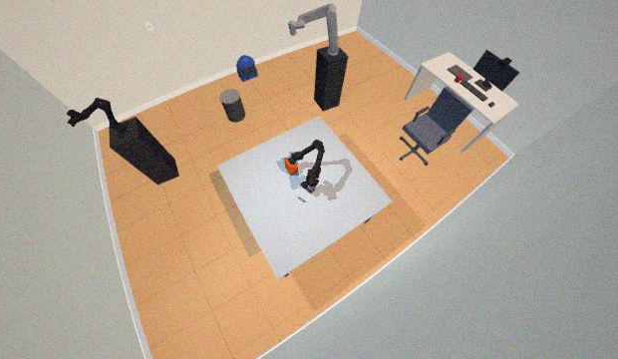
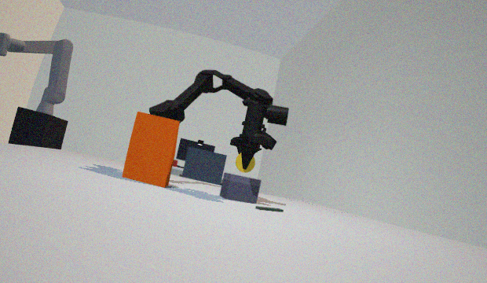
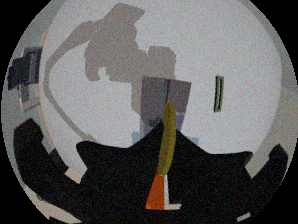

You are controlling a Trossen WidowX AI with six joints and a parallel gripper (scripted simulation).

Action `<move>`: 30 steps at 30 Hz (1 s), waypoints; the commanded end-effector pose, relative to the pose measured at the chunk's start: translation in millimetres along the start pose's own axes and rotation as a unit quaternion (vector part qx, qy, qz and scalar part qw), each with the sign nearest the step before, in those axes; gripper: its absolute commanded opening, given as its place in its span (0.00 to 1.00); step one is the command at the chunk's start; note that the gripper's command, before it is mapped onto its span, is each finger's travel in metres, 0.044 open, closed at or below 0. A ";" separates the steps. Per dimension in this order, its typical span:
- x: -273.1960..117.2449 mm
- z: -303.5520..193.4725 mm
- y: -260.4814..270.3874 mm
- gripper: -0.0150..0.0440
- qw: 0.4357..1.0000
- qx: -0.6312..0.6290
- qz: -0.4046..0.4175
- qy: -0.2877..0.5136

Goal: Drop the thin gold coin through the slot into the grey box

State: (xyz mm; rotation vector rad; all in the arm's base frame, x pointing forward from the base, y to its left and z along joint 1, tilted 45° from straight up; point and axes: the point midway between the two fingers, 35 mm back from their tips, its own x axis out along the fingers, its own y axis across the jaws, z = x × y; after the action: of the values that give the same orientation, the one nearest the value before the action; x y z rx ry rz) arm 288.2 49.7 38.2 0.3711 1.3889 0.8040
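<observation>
Gold coin (image 2: 240, 164) — clamped in the tool (image 2: 247, 162) — above grey box (image 2: 240, 188)

top high overhead, far; exterior low, tabletop-level; wrist looking down, close

Orange block (image 2: 151, 148) on table (image 2: 110, 236), office chair (image 1: 431, 127) nr desk (image 1: 498, 107).
</observation>
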 end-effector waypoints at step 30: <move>9.2 0.6 0.2 0.53 1.000 -0.001 0.000 0.000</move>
State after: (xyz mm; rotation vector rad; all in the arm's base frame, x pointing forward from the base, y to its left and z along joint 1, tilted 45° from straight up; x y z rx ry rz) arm 288.4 56.4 31.6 0.3720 1.3883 0.8041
